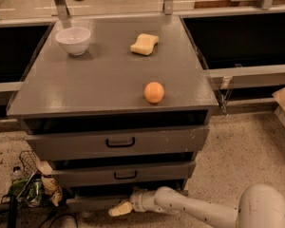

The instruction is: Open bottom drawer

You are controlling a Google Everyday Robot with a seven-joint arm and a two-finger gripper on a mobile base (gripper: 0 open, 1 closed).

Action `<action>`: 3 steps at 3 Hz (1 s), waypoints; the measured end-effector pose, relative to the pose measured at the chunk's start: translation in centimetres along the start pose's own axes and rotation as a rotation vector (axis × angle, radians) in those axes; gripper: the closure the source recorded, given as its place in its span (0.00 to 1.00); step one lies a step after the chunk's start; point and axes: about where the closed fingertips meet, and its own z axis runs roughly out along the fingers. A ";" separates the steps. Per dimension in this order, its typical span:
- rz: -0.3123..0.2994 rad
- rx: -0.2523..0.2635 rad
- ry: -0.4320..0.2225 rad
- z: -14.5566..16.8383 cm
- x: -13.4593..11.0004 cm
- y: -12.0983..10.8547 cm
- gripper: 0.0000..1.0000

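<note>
My gripper (118,209) is down low at the front of the cabinet, just off the floor, right against the front of the bottom drawer (88,203), w/ my arm (190,207) reaching in from the lower right, approx. level w/ that panel. Can't tell if the gripper is open or closed, nor if it's got the handle; the handle itself isn't visible from here. The bottom drawer is the lowest, slimmest grey front in the stack, directly under the mid drawer (152,172), whose small black handle (125,175) sits centre. Above that is the top drawer (171,140), the tallest front, w/ a bigger black handle (120,142). Can't tell how far out the bottom one is. On the grey cabinet top (99,80): white bowl (73,40) back left, yellow sponge (144,43) back centre, an orange (154,92) near the front edge, all well apart. Misc. clutter (33,189) lies on the speckled floor (247,156) left of the cabinet.
</note>
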 end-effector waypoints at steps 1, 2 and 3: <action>0.003 -0.029 0.000 -0.5 0.7 0.6 0.00; 0.003 -0.029 0.000 -0.5 0.6 0.6 0.00; -0.005 -0.065 -0.014 -1.7 1.5 1.6 0.00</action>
